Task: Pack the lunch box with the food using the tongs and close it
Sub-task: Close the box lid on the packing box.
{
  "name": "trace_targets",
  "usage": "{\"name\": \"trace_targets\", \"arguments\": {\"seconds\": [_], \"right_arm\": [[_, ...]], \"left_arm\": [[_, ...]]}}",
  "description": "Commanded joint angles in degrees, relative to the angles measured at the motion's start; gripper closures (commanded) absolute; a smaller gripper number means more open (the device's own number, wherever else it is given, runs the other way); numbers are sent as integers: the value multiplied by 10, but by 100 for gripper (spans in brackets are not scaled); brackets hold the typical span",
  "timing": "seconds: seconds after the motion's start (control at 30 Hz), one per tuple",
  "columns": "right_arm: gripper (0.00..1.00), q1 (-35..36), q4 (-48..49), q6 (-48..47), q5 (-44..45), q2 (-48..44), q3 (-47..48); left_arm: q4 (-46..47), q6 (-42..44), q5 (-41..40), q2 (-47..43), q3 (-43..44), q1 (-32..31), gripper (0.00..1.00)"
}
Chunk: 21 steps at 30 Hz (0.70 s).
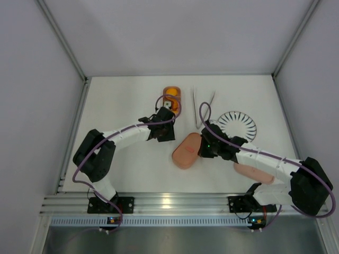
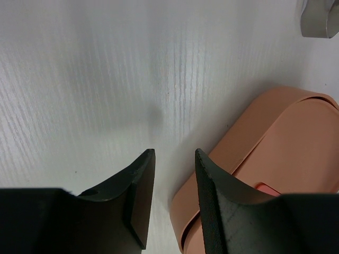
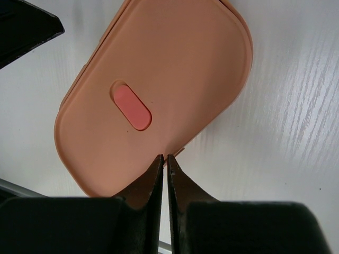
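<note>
The salmon-pink lunch box (image 1: 185, 152) lies mid-table with its lid on; the right wrist view shows the lid (image 3: 159, 69) and its red oval plug (image 3: 133, 107). My right gripper (image 1: 203, 150) (image 3: 165, 157) is shut, its tips at the lid's near rim, with nothing visible between them. To the box's upper left, my left gripper (image 1: 165, 135) (image 2: 175, 153) is open and empty over bare table, the box (image 2: 286, 137) just to its right. The tongs (image 1: 203, 108) lie farther back. Orange food (image 1: 171, 95) sits in a tray behind the left gripper.
A white plate with black stripes (image 1: 237, 124) stands right of the tongs. Another salmon-pink piece (image 1: 253, 173) lies partly under my right arm. Grey walls close in the table on three sides, and a metal rail (image 1: 169, 203) runs along the near edge.
</note>
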Motion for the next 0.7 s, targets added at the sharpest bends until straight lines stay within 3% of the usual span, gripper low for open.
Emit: {"name": "trace_targets", "arguments": {"seconds": [0.0,0.4,0.67], "right_arm": [[95,11,8,7,12,7,-5],[95,12,33,11,13,36,-14],[95,12,12,10,28,7,3]], "left_arm": [[24,7,8,5,19,2,59],[25,7,14,6,18,2,59],[26,8,16,8,18,2,59]]}}
